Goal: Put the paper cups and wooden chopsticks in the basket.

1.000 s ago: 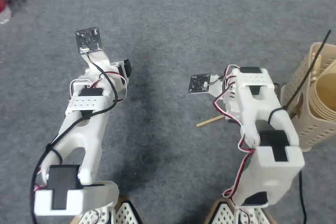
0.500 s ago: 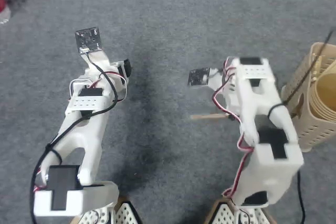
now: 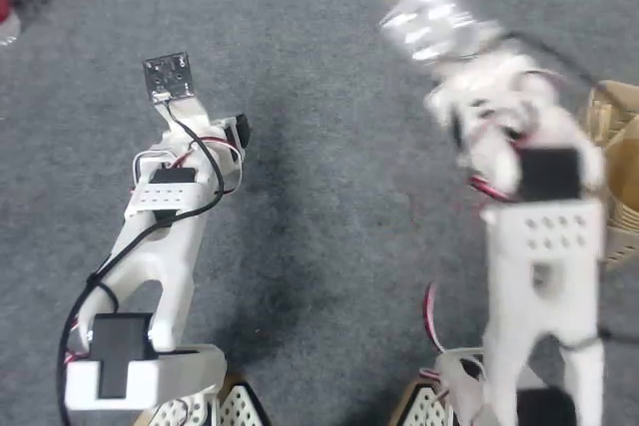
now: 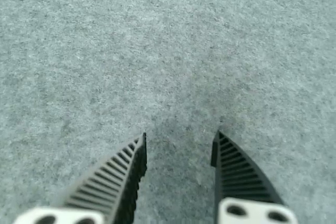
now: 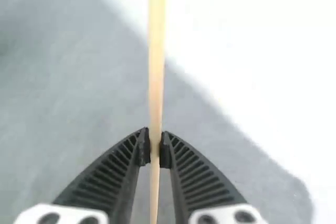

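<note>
- The right pincer [image 5: 153, 140] is clamped on a wooden chopstick [image 5: 156, 51], lifted near the counter's far edge; only the tips bite (a thin hold), so the stick may pivot or slip out.
- The basket [image 3: 611, 112] stands at the counter's right edge, just beside that arm; the long stick, swung across, could strike its wall or miss the opening and drop.
- The left pincer [image 4: 178, 145] hangs apart over bare counter [image 4: 105, 51]; little risk there.
</note>
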Controlling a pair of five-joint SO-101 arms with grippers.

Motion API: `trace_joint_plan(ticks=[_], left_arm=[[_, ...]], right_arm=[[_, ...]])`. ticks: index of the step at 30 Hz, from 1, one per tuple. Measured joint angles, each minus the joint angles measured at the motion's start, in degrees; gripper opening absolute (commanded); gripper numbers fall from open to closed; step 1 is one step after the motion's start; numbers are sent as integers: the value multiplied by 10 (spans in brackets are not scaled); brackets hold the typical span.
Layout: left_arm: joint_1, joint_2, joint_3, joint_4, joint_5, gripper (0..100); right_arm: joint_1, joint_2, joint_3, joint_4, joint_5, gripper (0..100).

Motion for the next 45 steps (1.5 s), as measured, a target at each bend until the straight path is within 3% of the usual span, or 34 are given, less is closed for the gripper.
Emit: trace_joint_plan(ticks=[7,12,26,29,33,39,45], left_arm=[[0,0,4,0,0,198],[0,0,4,-1,0,198],[0,0,4,-1,0,198],[0,0,4,-1,0,198],[0,0,4,-1,0,198],[0,0,4,-1,0,198],[0,0,4,-1,0,198]], right_arm=[[187,-46,116,-229,-178,9],[265,-46,208,-347,-261,9],[289,-46,323,-487,-268,15],[289,-46,350,-515,-262,87],[289,-46,360,-521,-258,214],[310,-49,359,-494,-257,188],[298,-105,237,-250,-257,182]])
